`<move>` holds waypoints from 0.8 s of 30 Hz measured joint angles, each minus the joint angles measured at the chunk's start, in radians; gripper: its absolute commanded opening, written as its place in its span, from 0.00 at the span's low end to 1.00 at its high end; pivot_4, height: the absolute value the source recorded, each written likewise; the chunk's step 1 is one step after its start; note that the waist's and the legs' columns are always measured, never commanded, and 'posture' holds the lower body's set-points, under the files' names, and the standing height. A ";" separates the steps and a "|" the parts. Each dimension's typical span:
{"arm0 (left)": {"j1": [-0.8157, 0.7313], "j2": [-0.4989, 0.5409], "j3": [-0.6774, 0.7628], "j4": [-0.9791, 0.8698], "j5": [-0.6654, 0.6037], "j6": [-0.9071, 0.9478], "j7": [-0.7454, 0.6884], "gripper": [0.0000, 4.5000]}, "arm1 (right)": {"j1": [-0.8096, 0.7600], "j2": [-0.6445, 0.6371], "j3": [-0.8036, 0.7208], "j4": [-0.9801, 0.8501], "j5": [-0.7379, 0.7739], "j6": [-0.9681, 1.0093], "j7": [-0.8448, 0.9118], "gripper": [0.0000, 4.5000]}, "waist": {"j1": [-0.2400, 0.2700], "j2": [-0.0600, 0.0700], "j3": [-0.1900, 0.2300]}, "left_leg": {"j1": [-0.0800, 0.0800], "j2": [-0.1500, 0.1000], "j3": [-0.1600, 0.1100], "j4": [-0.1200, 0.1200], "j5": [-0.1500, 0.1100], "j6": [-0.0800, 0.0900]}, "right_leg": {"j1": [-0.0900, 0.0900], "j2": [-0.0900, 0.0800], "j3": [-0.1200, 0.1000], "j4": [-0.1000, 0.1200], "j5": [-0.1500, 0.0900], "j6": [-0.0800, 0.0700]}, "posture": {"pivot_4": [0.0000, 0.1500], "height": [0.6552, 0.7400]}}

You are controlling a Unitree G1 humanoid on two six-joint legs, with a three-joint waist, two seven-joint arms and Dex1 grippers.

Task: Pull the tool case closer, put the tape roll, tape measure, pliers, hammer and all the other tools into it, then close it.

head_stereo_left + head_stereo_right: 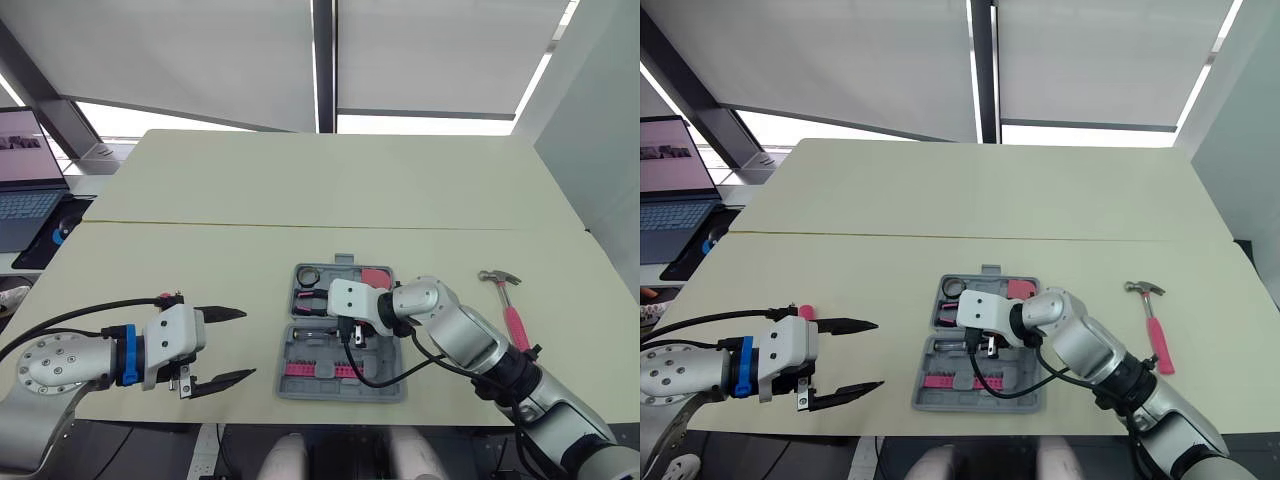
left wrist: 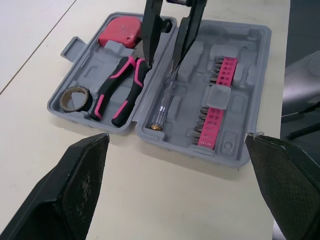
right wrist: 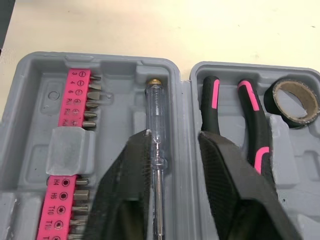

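I judge the packing nearly done. The tool case [image 1: 340,395] lies open on the tabletop [image 1: 300,200]. Its 12 o'clock half holds the tape roll [image 2: 76,99], pliers [image 2: 117,92] and tape measure [image 2: 119,32]; its 6 o'clock half holds the bit strips [image 3: 75,100] and a clear-handled screwdriver [image 3: 154,107]. My right pincer [image 3: 172,137] hangs low over that screwdriver, closing, its fingers straddling the shaft without clamping it. The left pincer [image 1: 245,344] hovers at 9 o'clock of the case, spread wide and empty. The hammer [image 1: 511,315] lies on the tabletop at 3 o'clock of the case, well apart from it, and another pink tool lies outside, partly hidden behind my left pincer. My next move should be to close the right pincer on the screwdriver, staying over the case; closing the lid comes after that
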 measured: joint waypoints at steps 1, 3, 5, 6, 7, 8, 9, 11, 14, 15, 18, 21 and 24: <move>0.000 0.000 -0.002 -0.001 -0.002 0.001 0.000 1.00 | 0.000 0.002 0.006 0.013 -0.002 -0.005 -0.002 0.12 | 0.000 0.000 0.000 | 0.000 0.000 0.000 0.000 0.000 0.000 | 0.000 0.000 0.000 0.000 0.000 0.000 | 1.00 1.00; 0.000 0.000 -0.004 -0.002 -0.003 0.004 0.000 1.00 | 0.002 0.007 0.015 0.039 -0.006 -0.013 -0.009 0.03 | 0.000 0.000 0.000 | 0.000 0.000 0.000 0.000 0.000 0.000 | 0.000 0.000 0.000 0.000 0.000 0.000 | 1.00 1.00; 0.001 0.000 -0.004 -0.002 -0.004 0.006 0.001 1.00 | 0.003 0.012 0.021 0.072 -0.015 -0.027 -0.015 0.01 | 0.000 0.000 0.000 | 0.000 0.000 0.000 0.000 0.000 0.000 | 0.000 0.000 0.000 0.000 0.000 0.000 | 1.00 1.00; 0.000 0.000 -0.004 -0.003 -0.004 0.011 0.001 1.00 | 0.005 0.016 0.022 0.087 -0.017 -0.028 -0.016 0.01 | 0.000 0.000 0.000 | 0.000 0.000 0.000 0.000 0.000 0.000 | 0.000 0.000 0.000 0.000 0.000 0.000 | 1.00 1.00; 0.000 0.000 -0.004 -0.004 -0.004 0.016 0.002 1.00 | 0.008 0.018 0.023 0.099 -0.022 -0.031 -0.017 0.01 | 0.000 0.000 0.000 | 0.000 0.000 0.000 0.000 0.000 0.000 | 0.000 0.000 0.000 0.000 0.000 0.000 | 1.00 1.00; 0.000 0.000 -0.004 -0.004 -0.004 0.019 0.003 1.00 | 0.009 0.020 0.028 0.106 -0.025 -0.039 -0.017 0.01 | 0.000 0.000 0.000 | 0.000 0.000 0.000 0.000 0.000 0.000 | 0.000 0.000 0.000 0.000 0.000 0.000 | 1.00 1.00; -0.001 0.000 -0.004 -0.006 -0.004 0.020 0.004 1.00 | 0.009 0.021 0.034 0.110 -0.029 -0.046 -0.017 0.01 | 0.000 0.000 0.000 | 0.000 0.000 0.000 0.000 0.000 0.000 | 0.000 0.000 0.000 0.000 0.000 0.000 | 1.00 1.00; -0.002 0.000 -0.004 -0.010 -0.004 0.021 0.005 1.00 | 0.009 0.023 0.039 0.119 -0.035 -0.057 -0.016 0.01 | 0.000 0.000 0.000 | 0.000 0.000 0.000 0.000 0.000 0.000 | 0.000 0.000 0.000 0.000 0.000 0.000 | 1.00 1.00; -0.005 -0.002 -0.006 -0.010 -0.004 0.023 0.011 1.00 | 0.009 0.020 0.048 0.136 -0.049 -0.097 -0.016 0.01 | 0.000 0.000 0.000 | 0.001 0.000 0.000 0.000 0.000 0.000 | 0.001 0.000 0.000 0.000 0.000 0.000 | 1.00 1.00; -0.009 -0.004 -0.006 -0.010 -0.004 0.023 0.014 1.00 | 0.009 0.020 0.051 0.140 -0.054 -0.109 -0.016 0.01 | 0.000 0.000 0.000 | 0.002 0.000 0.000 0.000 0.000 0.000 | 0.001 0.000 0.000 0.000 0.000 0.000 | 1.00 1.00; -0.012 -0.006 -0.006 -0.010 -0.004 0.025 0.021 1.00 | 0.017 0.021 0.050 0.146 -0.068 -0.149 -0.023 0.01 | 0.000 0.000 -0.001 | 0.002 0.000 0.000 0.000 0.000 0.000 | 0.002 0.001 0.000 0.000 0.000 0.000 | 1.00 1.00; -0.007 -0.012 -0.002 -0.009 -0.004 0.025 0.025 1.00 | 0.040 0.033 0.016 0.136 -0.052 -0.155 -0.037 0.01 | 0.000 0.000 0.000 | 0.002 0.001 0.000 0.000 0.000 0.000 | 0.001 0.001 0.000 0.001 0.000 0.000 | 1.00 1.00; 0.015 -0.021 0.032 0.007 -0.010 0.020 0.024 1.00 | 0.062 0.032 -0.073 0.041 0.004 -0.118 -0.039 0.01 | 0.001 0.000 0.000 | 0.000 0.000 0.000 0.000 0.000 0.000 | 0.000 0.000 0.000 0.001 0.000 0.000 | 1.00 1.00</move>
